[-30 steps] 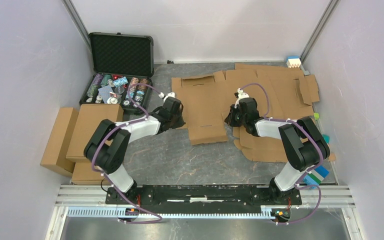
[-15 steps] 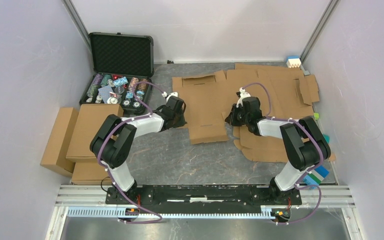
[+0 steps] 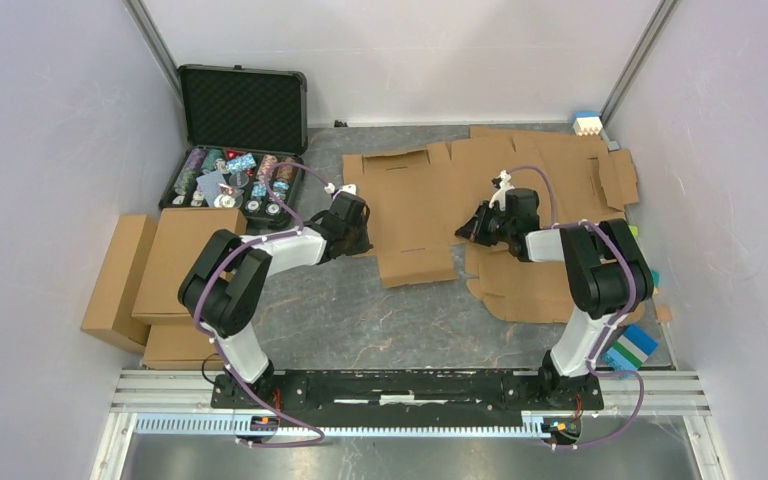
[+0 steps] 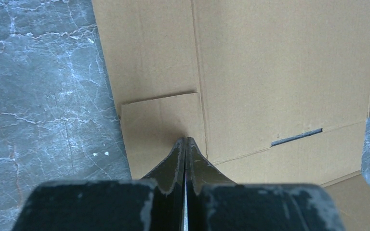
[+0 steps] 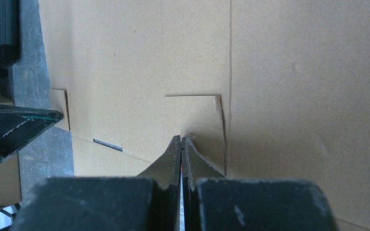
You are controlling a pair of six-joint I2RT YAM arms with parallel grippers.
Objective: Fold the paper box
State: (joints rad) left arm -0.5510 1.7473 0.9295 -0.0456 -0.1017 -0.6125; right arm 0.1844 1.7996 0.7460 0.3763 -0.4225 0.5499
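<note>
Arms reach out from the near rail over the grey table [image 3: 360,310].

Left gripper [image 4: 186,140]: fingers clenched together with nothing between them. The tips are on or just over a small side flap [image 4: 161,120] at the box's left edge; contact is too close to call.

Right gripper [image 5: 180,138]: also clenched and empty, with its tips at the matching flap [image 5: 195,115] on the opposite side. The two grippers face each other across the sheet.

Box [image 3: 405,215]: lies mostly flat and unfolded mid-table between the two grippers. The flap at its far edge is partly raised, but folding has not started. Its right edge overlaps the spare sheets [image 3: 560,170], which spread toward the far right corner.

Handling (judgement):
- Light, thin corrugated board.
- Stiff across a panel but should hinge easily along the scored creases.
- The smooth face will probably skate on the table if pushed from one side only.
- A hard pinch would likely dent it.

Grip (judgement):
- The cut edges of the side flaps look best, since a fingertip can slip under there.
- Lift both sides together, or pin the middle panel while one flap goes up.
- Keep clear of the overlap, or a spare sheet may come along.

Left side: finished boxes [image 3: 185,255] are stacked. Far left: open black case [image 3: 243,110] with chips.
</note>
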